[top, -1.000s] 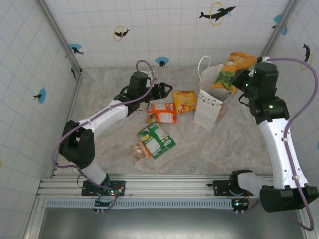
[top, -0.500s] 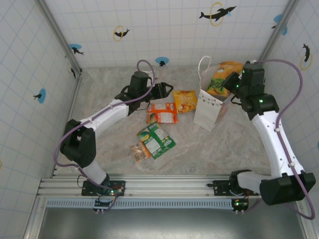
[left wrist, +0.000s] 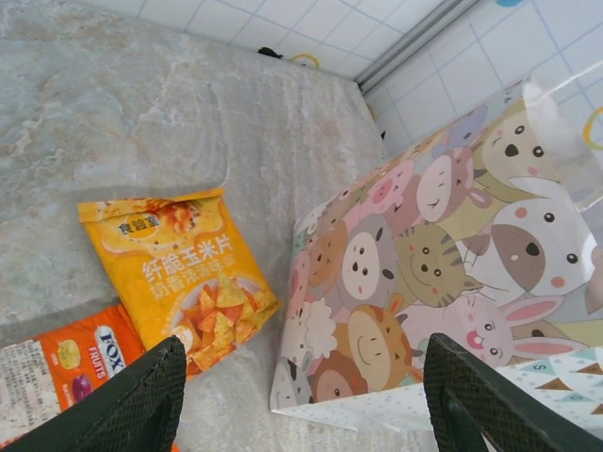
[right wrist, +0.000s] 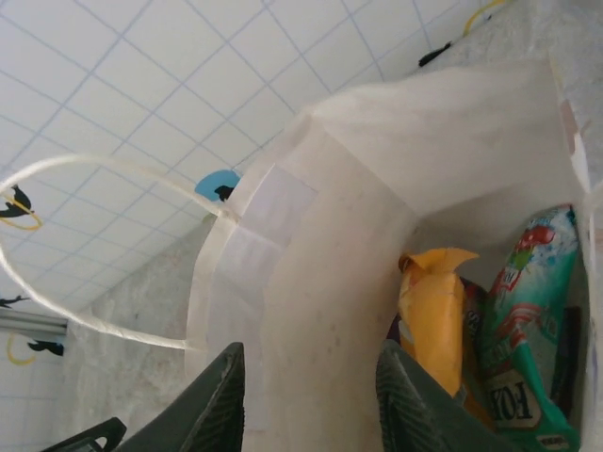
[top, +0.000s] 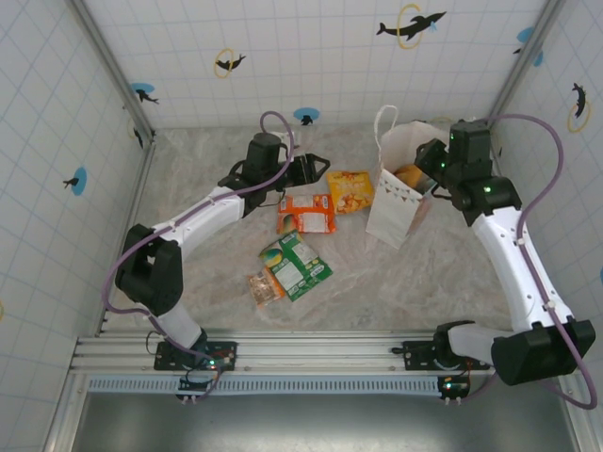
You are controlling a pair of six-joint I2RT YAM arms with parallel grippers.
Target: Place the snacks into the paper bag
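The paper bag (top: 394,200) stands upright at the back right; its side carries cartoon animals (left wrist: 429,273). My right gripper (top: 426,169) hovers at the bag's mouth, open (right wrist: 306,407), with the bag's inner wall behind its fingers. An orange-yellow packet (right wrist: 433,315) and a green packet (right wrist: 528,330) stand inside the bag. My left gripper (top: 318,170) is open (left wrist: 301,405) above the table, to the left of a yellow snack (left wrist: 179,268) and the bag. An orange snack (top: 306,214), a green snack (top: 295,265) and a small brownish one (top: 264,285) lie on the table.
A white cord handle (right wrist: 94,169) arches off the bag's rim toward the back wall. Tiled walls close the table at the left, back and right. The arm bases sit on a rail (top: 311,353) at the near edge.
My right gripper came down to the bag's mouth with the orange packet and opened; the packet now rests inside the bag. The left arm has not moved.
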